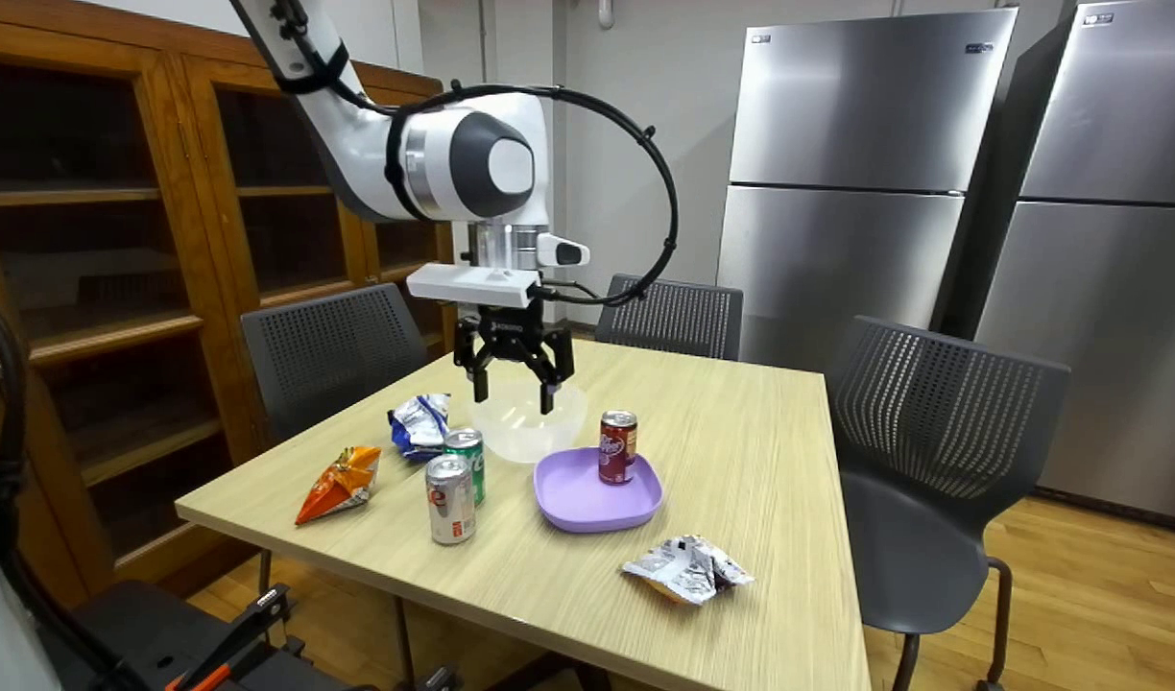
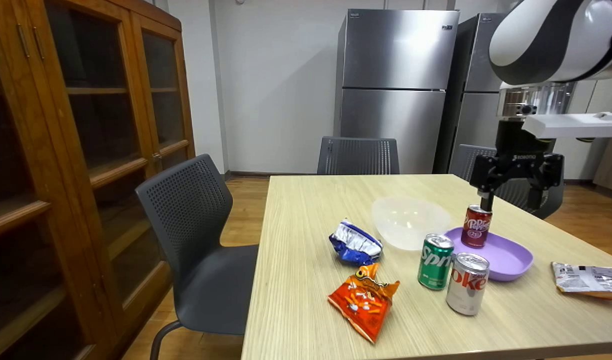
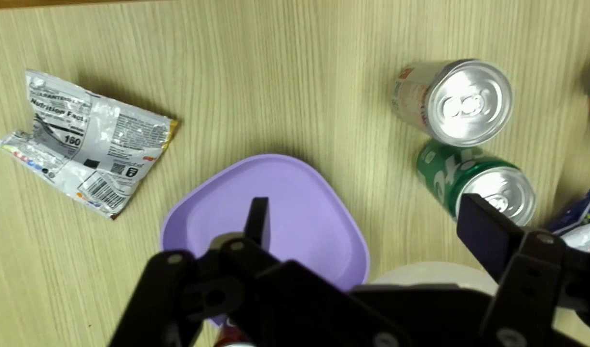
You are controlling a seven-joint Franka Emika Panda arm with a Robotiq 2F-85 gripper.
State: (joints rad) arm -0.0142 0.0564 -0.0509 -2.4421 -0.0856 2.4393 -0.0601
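Nearest the wrist camera are the black fingers (image 3: 257, 224) of the gripper (image 3: 372, 224), spread wide apart with nothing clasped between them. In both exterior views they hang pointing down above the table (image 1: 760, 451), at a height that leaves the things below standing free. Closest to them are the purple plate (image 1: 573, 501), the red Dr Pepper can (image 2: 476, 231) and the translucent bowl (image 1: 532, 441); which lies most directly beneath is hard to judge, since the linkage blocks much of the wrist view. The red can stands upright inside the plate, off-centre; its flat base suits the plate's level floor, and the raised rim would probably stop it sliding away. The green Sprite can (image 2: 435, 265) and silver Coke can (image 2: 467, 290) stand upright just beside each other, steady on their own bottoms and so needing no support. The snack bags cannot stand that way: the blue bag (image 1: 419, 432) near the bowl, the orange bag (image 2: 363, 302) and the silver bag (image 3: 97, 149) lie slumped and creased, presumably because soft film gives no firm base. The plate sits between the two upright cans and the silver bag.
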